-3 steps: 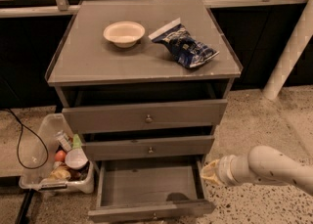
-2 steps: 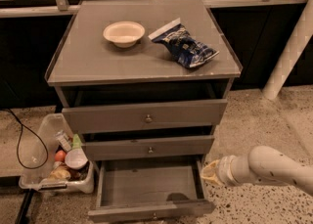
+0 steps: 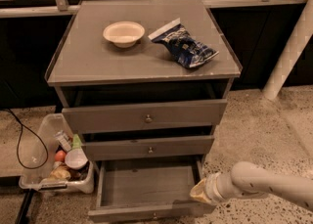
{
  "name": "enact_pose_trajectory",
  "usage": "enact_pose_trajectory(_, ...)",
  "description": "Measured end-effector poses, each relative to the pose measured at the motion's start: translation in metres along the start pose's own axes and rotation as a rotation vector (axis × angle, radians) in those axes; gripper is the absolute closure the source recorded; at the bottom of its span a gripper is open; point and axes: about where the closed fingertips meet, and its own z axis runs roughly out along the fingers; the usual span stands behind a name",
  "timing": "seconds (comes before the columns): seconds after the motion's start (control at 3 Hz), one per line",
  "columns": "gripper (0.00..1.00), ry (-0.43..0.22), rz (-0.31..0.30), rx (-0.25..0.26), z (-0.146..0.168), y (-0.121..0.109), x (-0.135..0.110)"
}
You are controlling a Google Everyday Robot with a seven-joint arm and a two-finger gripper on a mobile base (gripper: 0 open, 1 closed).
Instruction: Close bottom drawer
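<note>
The bottom drawer (image 3: 122, 213) juts out below the front edge of the counter (image 3: 98, 66); stiff, light wood, likely gliding if pushed on its front. The gripper (image 3: 200, 196) hangs below the front right corner, and it is closed

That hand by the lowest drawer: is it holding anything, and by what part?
Cannot be told. The hand sits at the right side wall of the pulled-out bottom drawer, near its front; whether it grips that wall is not visible.
</note>
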Motion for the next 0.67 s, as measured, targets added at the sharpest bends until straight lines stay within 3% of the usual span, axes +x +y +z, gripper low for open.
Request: enact_pose_trajectory(0.67,1.00,-0.003,0.008,-0.057,0.077,0.033,0.048)
